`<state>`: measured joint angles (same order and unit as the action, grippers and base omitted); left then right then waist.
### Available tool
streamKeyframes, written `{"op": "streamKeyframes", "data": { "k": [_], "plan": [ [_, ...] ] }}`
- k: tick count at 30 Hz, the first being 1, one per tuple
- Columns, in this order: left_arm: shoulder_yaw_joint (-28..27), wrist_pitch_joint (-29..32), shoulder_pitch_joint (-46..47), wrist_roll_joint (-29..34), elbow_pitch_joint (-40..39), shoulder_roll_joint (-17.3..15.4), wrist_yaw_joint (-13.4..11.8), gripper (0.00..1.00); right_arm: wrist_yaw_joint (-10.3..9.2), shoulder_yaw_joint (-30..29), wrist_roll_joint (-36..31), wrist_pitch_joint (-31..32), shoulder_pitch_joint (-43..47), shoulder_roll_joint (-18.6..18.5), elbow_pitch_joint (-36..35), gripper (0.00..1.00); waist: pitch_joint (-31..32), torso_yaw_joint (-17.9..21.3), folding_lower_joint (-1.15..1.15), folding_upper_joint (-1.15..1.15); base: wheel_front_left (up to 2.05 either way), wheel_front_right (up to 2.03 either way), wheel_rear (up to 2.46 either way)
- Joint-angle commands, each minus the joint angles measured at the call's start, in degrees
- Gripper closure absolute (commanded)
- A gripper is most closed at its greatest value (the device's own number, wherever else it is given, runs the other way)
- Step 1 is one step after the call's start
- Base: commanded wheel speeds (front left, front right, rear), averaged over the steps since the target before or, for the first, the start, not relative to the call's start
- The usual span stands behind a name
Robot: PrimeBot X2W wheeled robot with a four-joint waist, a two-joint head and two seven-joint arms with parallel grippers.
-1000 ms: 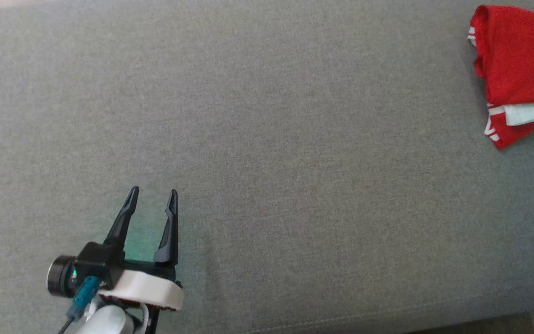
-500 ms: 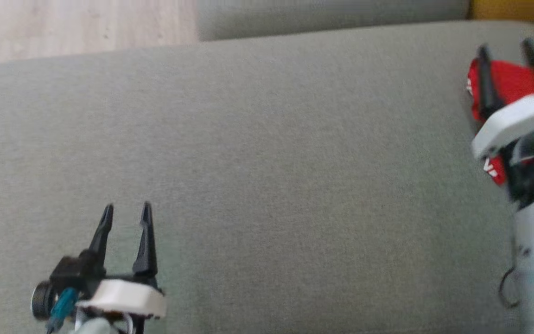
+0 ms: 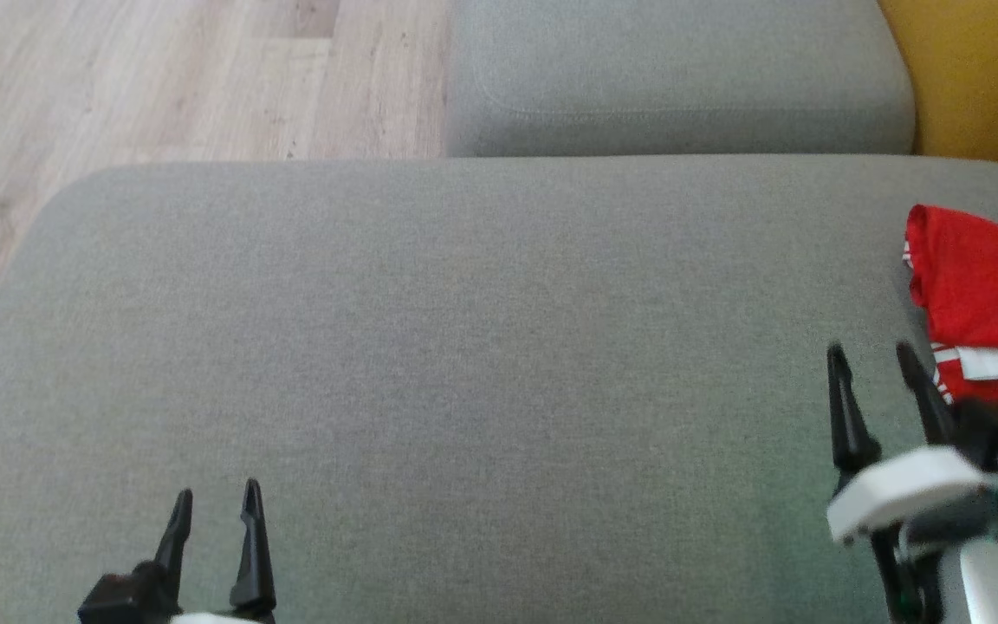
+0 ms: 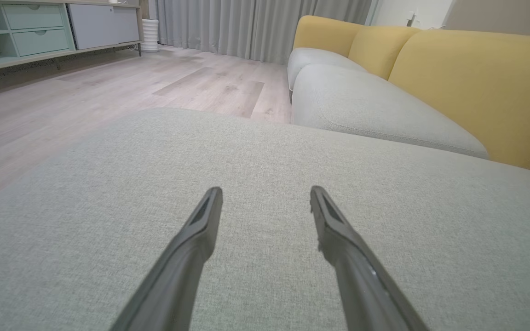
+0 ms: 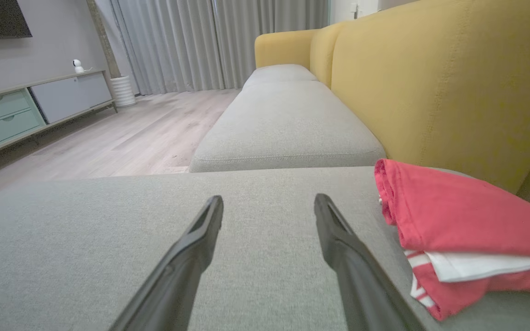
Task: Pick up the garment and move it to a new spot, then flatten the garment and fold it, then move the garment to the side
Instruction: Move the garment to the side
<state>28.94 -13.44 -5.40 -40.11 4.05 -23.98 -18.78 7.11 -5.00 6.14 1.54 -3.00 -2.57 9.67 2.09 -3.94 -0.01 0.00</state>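
Fingers [image 3: 249, 537] of left gripper [image 3: 216, 490] spread wide, nothing between them; low over grey seat cushion [image 3: 499, 347], near its front edge, toward left corner. Middle of cushion bare. Right gripper [image 3: 870, 351] also spread wide, holding nothing, near front edge on right side, tips just beside garment [image 3: 984, 286]. Garment red with white trim, folded, lying at cushion's right edge beside yellow backrest [image 5: 430, 92].
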Motion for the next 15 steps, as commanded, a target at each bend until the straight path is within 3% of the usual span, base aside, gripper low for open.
{"op": "streamKeyframes", "data": {
  "k": [1, 8, 15],
  "plan": [
    [-2.30, -0.74, 2.04, -0.02, -1.83, -1.21, -0.39, 0.00, 0.37, 1.41, 0.39, -0.99, -1.00, -0.34, -2.53, 0.00, 0.55, -0.18, 0.01, 0.00, 0.00, 0.00, 0.00],
    [-1.09, -0.66, 1.04, -0.46, -0.65, -0.46, 0.30, 0.00, 0.37, 3.95, 2.51, -3.87, 6.32, -0.33, -3.48, 0.00, 1.85, 0.33, 0.01, 0.00, 0.00, 0.00, 0.00],
    [-0.47, -0.75, 1.41, -0.65, 1.01, 0.57, 0.74, 0.00, 0.37, 6.49, 2.53, -5.06, 8.23, -0.32, -3.57, 0.00, 2.54, 0.56, 0.01, 0.00, 0.00, 0.00, 0.00]
  ]
}}
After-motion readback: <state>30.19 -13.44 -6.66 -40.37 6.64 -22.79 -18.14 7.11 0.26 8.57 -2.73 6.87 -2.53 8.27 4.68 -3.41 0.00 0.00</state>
